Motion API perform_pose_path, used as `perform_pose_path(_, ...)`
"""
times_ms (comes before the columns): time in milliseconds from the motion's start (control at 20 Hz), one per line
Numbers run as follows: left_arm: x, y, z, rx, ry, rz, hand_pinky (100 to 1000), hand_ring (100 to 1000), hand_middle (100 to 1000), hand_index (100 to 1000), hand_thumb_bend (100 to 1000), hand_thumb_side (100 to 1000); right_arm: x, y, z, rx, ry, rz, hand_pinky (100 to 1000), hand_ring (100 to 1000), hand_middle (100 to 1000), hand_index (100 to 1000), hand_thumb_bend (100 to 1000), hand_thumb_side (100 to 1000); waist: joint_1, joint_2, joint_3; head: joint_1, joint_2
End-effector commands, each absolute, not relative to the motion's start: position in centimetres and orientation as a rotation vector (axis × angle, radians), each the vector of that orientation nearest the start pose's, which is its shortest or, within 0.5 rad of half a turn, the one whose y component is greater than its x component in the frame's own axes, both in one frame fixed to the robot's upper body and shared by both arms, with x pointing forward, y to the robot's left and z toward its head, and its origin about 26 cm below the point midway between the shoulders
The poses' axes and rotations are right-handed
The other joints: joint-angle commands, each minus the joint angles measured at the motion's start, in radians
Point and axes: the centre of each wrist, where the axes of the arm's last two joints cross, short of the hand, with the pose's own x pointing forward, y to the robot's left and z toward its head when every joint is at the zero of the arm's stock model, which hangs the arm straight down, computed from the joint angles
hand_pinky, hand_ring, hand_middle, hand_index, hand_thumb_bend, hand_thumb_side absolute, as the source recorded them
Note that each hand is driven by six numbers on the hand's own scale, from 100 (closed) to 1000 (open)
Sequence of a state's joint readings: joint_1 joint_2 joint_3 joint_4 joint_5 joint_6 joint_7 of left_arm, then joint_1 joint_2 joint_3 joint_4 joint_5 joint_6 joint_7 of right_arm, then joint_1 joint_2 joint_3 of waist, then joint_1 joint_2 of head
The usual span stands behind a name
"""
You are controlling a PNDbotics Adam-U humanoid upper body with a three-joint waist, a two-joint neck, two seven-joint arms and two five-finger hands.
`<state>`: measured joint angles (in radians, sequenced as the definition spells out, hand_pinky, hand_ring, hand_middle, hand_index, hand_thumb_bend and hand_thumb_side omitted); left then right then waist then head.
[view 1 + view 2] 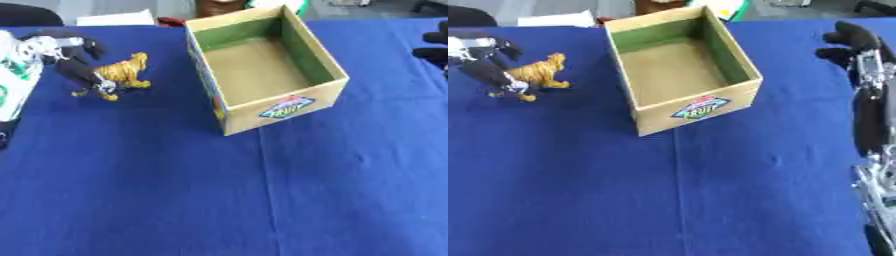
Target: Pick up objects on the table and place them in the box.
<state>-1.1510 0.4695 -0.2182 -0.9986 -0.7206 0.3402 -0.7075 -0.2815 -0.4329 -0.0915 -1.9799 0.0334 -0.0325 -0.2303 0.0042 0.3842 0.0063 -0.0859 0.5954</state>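
Observation:
A small orange striped toy tiger (125, 71) is at the left of the blue table (262, 190), its feet at or just above the cloth. My left hand (72, 57), black with silver parts, reaches in from the left; a finger and the thumb curl round the tiger's rear. The open cardboard box (282, 107), with a green inner wall and a fruit label on its front, stands in the middle with nothing inside. My right hand (853, 40) hangs over the table's far right, fingers relaxed and holding nothing.
The white and green part of my left arm is at the left edge, joined to my left hand. White paper (114, 19) and a brown object (219, 7) sit past the far edge. My right forearm (870, 125) runs down the right edge.

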Motion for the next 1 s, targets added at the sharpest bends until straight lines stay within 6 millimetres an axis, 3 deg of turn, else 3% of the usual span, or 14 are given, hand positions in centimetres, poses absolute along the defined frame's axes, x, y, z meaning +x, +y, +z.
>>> perform_pose_path(50, 48.0, 23.7, 31.4, 0.727, -1.206, -1.207, 699, 815, 844, 908, 446, 297, 29.5, -30.0, 22.0, -0.490, -2.360, 0.174, 889, 741, 746, 865, 100, 1000, 0.000, -0.017, -0.002, 0.003, -0.003)
perform_pose_path(400, 48.3, 24.0, 30.8, 0.709, -1.206, -1.195, 668, 775, 783, 837, 335, 263, 29.5, -30.0, 22.0, -0.491, -2.361, 0.169, 890, 742, 746, 865, 100, 1000, -0.001, -0.011, -0.012, 0.007, -0.004)
perform_pose_path(650, 48.3, 23.9, 30.6, 0.714, -1.235, -1.191, 593, 705, 703, 767, 114, 217, 29.6, -30.0, 22.0, -0.488, -2.362, 0.165, 890, 742, 746, 866, 100, 1000, -0.001, -0.008, -0.016, 0.010, -0.008)
perform_pose_path(1000, 48.6, 24.2, 30.0, 0.759, -1.252, -1.149, 486, 610, 603, 681, 100, 209, 29.5, -30.0, 22.0, -0.488, -2.362, 0.156, 891, 742, 746, 866, 100, 1000, -0.002, -0.003, -0.024, 0.014, -0.008)
